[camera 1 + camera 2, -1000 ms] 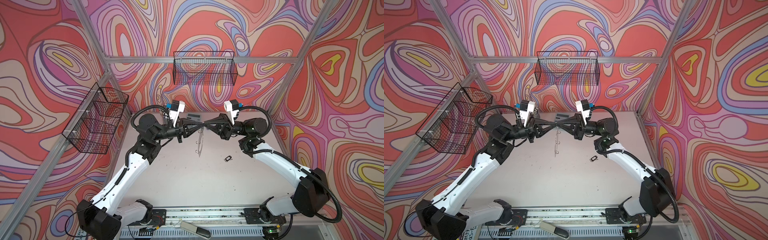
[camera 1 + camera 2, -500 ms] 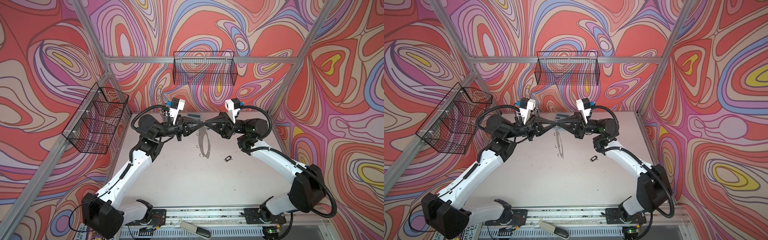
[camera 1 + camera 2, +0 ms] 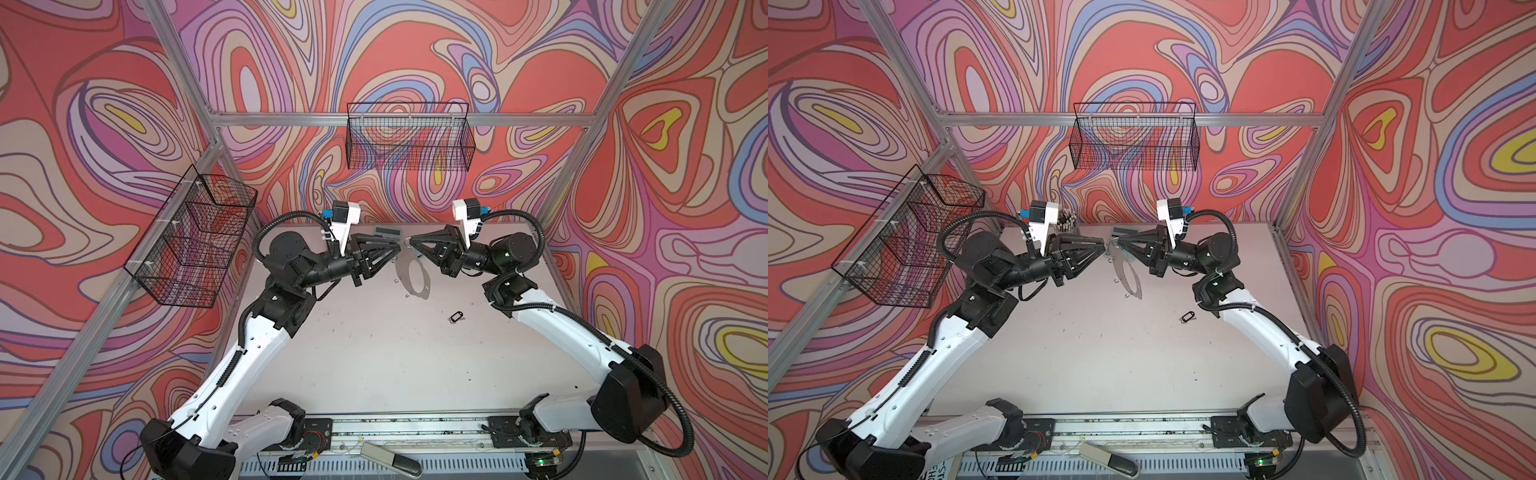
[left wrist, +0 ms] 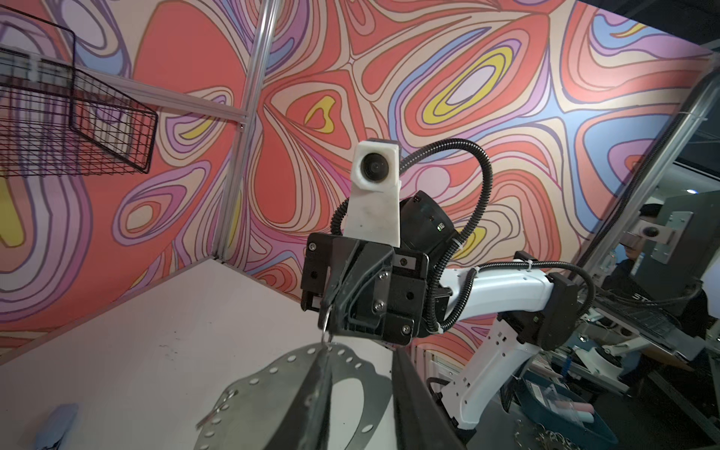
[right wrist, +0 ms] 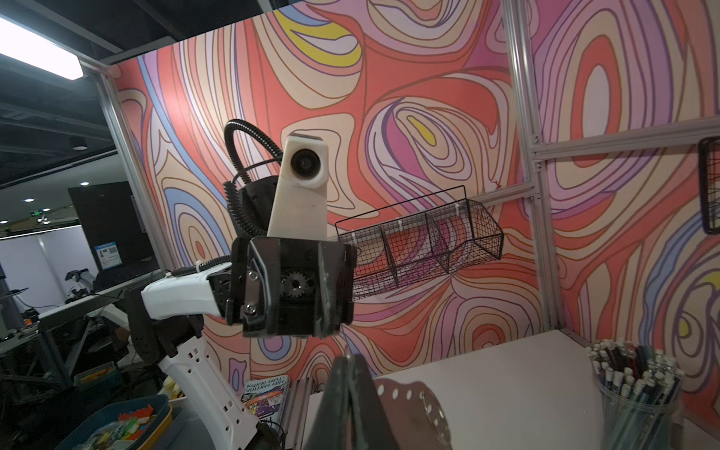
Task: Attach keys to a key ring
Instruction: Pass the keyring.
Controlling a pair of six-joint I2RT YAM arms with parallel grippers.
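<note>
Barely begun: the right tool (image 3: 411, 239), clamped on a wire loop (image 4: 326, 325), dangles the key ring (image 4: 265, 393) in the air; the left tool (image 3: 395, 250) (slightly parted, empty) hovers beside it; the keys (image 3: 456, 317) lie unattached on the bench (image 3: 374, 353).

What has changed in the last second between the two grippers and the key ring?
The left gripper opened and let go of the key ring, which turned to show its broad face, hanging from the shut right gripper. The keys stayed on the table.
</note>
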